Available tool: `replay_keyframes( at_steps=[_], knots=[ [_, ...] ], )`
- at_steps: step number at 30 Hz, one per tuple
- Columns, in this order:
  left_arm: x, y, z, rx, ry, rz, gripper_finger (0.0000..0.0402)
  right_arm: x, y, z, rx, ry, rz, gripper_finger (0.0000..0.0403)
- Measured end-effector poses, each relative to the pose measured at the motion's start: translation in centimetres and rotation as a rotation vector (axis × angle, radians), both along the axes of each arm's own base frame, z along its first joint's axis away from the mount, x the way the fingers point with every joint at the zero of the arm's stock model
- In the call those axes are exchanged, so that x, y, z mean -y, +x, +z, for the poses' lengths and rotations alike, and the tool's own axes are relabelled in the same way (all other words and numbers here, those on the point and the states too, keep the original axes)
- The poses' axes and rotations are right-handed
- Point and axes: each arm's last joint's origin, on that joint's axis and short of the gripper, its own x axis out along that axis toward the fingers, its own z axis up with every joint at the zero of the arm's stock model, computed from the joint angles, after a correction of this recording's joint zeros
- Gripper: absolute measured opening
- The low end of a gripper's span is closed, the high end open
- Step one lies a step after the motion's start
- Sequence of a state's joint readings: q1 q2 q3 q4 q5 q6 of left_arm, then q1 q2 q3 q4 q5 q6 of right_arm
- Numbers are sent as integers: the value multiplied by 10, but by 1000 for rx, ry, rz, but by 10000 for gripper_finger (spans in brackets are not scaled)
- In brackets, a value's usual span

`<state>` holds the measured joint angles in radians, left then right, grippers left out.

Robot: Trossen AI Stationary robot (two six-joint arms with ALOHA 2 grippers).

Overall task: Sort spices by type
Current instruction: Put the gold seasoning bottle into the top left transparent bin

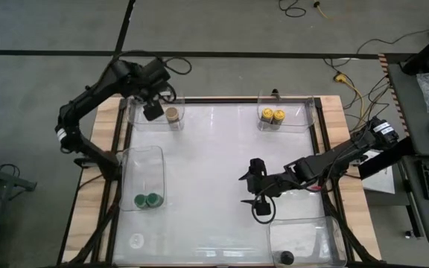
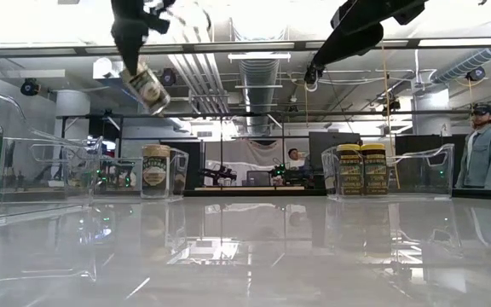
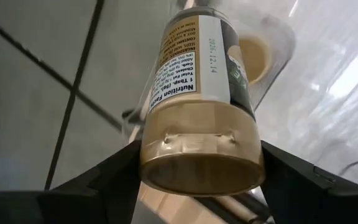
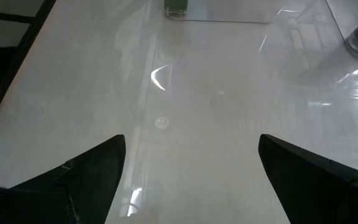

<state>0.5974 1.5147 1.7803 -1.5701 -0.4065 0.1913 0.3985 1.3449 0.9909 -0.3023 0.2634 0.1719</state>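
Observation:
My left gripper is shut on a tan-lidded spice jar above the far-left clear bin. A second tan-lidded jar stands upright in that bin. Two yellow-lidded jars stand in the far-right bin. Two green-lidded jars stand in the left bin. One black-lidded jar is in the near-right bin. My right gripper is open over bare table right of centre, touching nothing; its wrist view shows bare table between its fingers. My left gripper pinches the jar at its tan lid end, one finger on each side of the lid. The fingers come from above, slanting down. The jar is lifted clear and hangs tilted below the fingers, its body pointing away from the gripper.
Clear bins sit along the table's far, left and near-right sides, with open white tabletop between them. Cables and a desk lie beyond the table's right edge. People show in the room behind, one standing at the right.

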Motion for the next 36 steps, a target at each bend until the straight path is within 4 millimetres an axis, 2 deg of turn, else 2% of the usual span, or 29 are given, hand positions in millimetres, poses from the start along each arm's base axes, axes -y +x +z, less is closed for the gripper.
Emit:
replay_keyframes(
  at_steps=[6,13,27,36],
  knots=[
    [-25,0,-30,-135,-78,7,258,1,0,0,0,1,-5,359],
    [-48,-1,-55,-280,-134,-24,258,2,1,0,-1,13,-18,359],
    [-86,-3,-91,-384,-263,-34,258,3,-1,-5,-21,33,-42,359],
    [-99,6,-116,-406,-378,-87,258,4,-4,-14,-50,60,-78,359]
  ],
)
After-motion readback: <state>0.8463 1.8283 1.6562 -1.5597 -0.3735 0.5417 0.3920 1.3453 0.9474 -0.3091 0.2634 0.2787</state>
